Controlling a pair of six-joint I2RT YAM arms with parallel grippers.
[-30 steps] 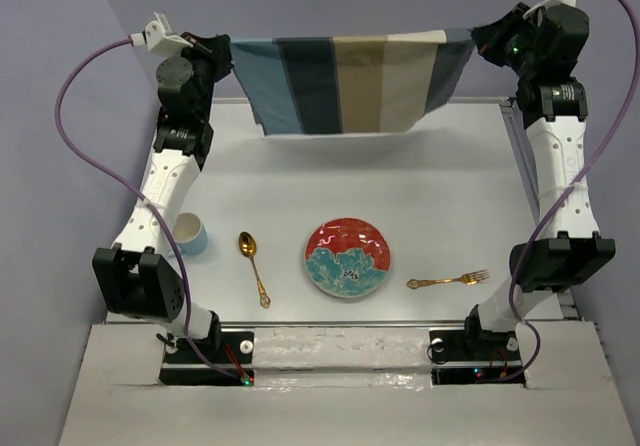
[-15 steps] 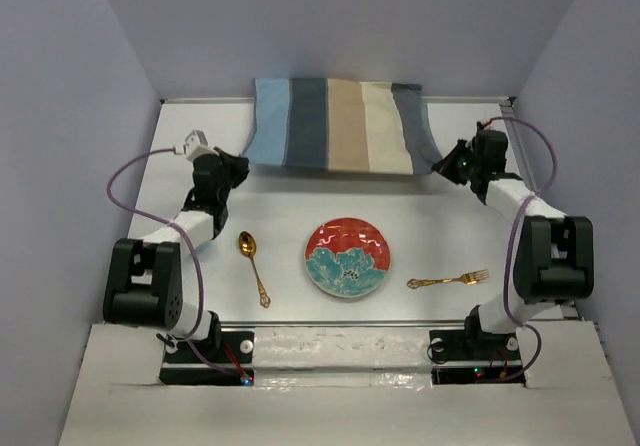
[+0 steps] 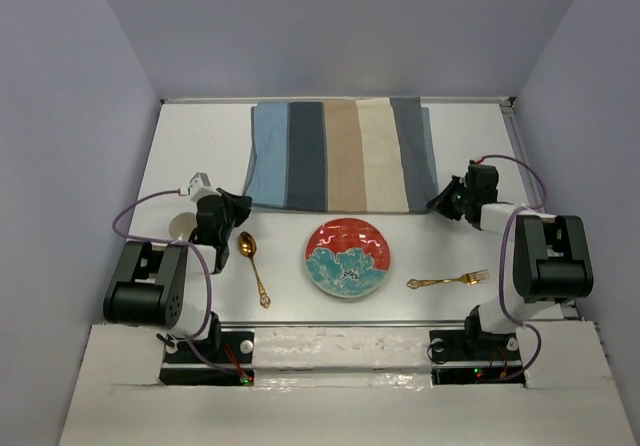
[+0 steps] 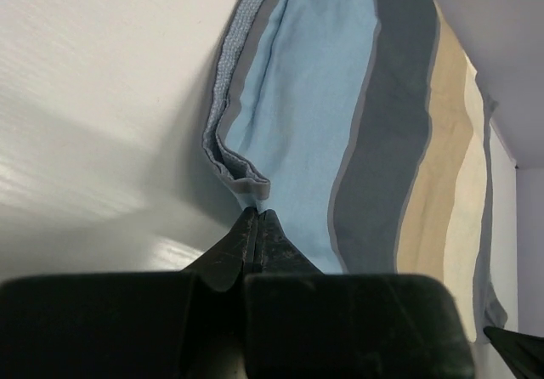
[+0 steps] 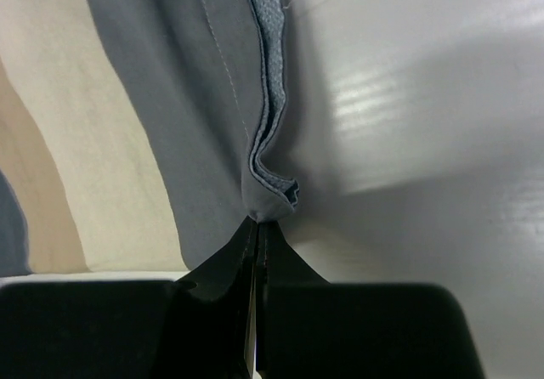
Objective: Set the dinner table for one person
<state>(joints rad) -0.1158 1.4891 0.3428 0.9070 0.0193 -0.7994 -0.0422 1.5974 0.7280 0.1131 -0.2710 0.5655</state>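
Since half a second ago the striped mat [image 3: 340, 154] has come down flat on the upper middle of the white table [image 3: 190, 146], its near corners pinched tight by the left gripper [image 4: 256, 217] and right gripper [image 5: 257, 224], while the cup [image 3: 180, 228] at left is mostly hidden behind the arm.

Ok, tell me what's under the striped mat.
Only the white table shows around the striped mat. It lies flat, with no bulge, but hides whatever is beneath. The left fingers and right fingers pinch its near corners.
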